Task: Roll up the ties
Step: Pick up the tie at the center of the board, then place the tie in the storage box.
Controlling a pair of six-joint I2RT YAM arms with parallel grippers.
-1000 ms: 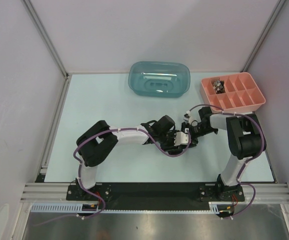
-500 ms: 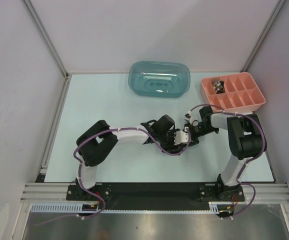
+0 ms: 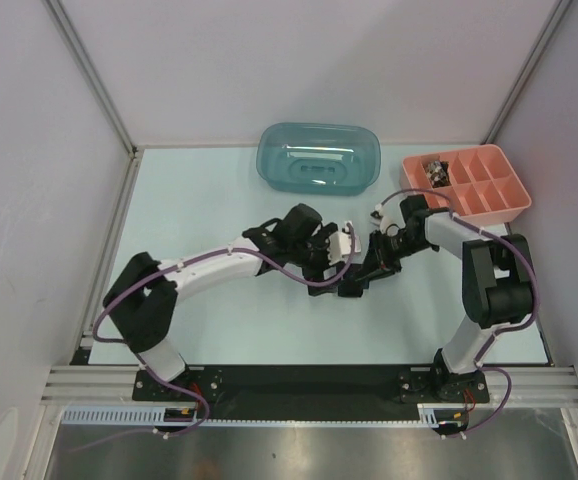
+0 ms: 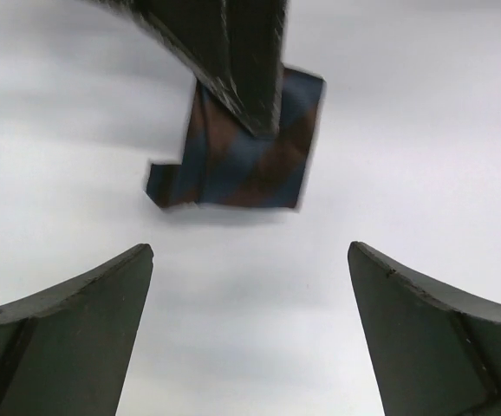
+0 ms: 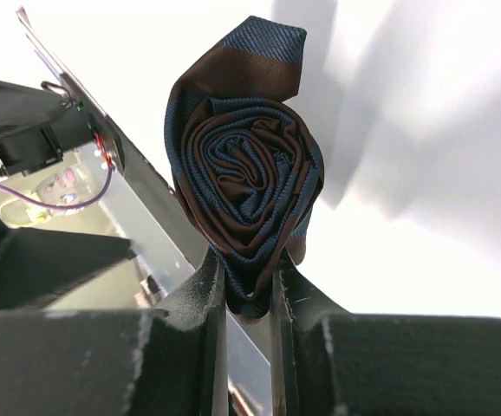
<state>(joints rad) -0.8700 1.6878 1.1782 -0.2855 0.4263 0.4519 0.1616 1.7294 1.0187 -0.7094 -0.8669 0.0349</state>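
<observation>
Since the right gripper (image 5: 248,282) pinches the rolled necktie (image 5: 246,165) of blue and brown striped fabric by its edge, jaws narrow, I judge it should squeeze evenly so that the spiral does not spring loose. The roll hangs in the air, near the salmon plastic divided tray (image 3: 489,205), on its left and nearer side. The left gripper (image 4: 250,260) stands wide and holds nothing. From above the roll is lost against the dark grippers, and its loose end is hidden.

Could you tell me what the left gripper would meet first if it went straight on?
Most likely the rolled tie held in the right gripper, straight ahead of the open left gripper; depth is unclear.
</observation>
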